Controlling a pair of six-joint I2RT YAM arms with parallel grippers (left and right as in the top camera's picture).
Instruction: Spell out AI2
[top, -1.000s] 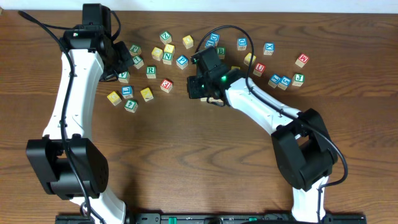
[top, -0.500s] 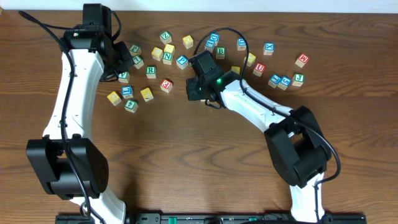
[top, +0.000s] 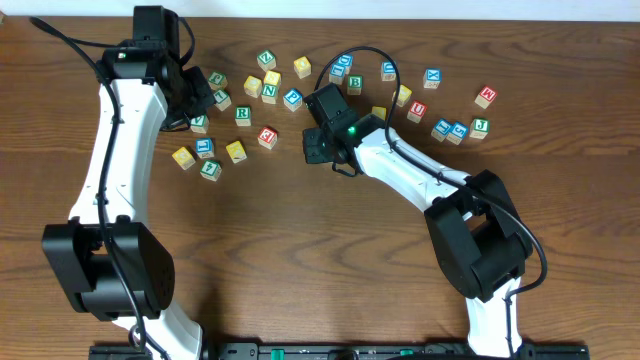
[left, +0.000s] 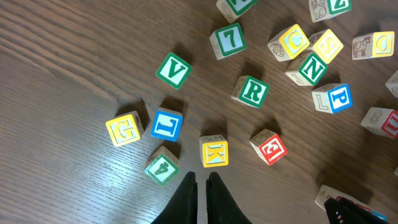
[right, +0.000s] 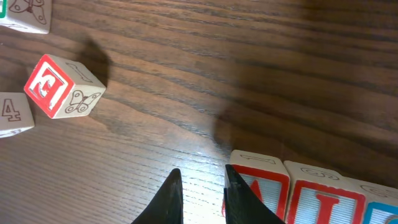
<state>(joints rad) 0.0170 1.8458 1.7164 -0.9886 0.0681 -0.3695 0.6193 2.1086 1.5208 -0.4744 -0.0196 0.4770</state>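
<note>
In the right wrist view the red letter A cube (right: 272, 186) and the red letter I cube (right: 326, 202) stand side by side at the bottom right. A blue-edged cube (right: 384, 214) follows them, its character cut off by the frame. My right gripper (right: 202, 169) is slightly open over bare table with nothing between its fingers. Its right finger (right: 239, 193) is against the A cube's left side. From overhead, the right gripper (top: 314, 150) and its arm hide these cubes. My left gripper (left: 200, 176) is shut and empty, hovering high above the cubes.
Loose letter cubes lie scattered across the far half of the table (top: 300, 250). A red cube (right: 56, 87) sits left of my right gripper. Green V (left: 172, 70), R (left: 252, 91) and 4 (left: 162, 167) cubes and a blue L cube (left: 166, 125) lie under the left wrist.
The right arm lowered its gripper a little and its elbow swung inward, and it is still moving slowly. The left arm and the cubes have not moved.
</note>
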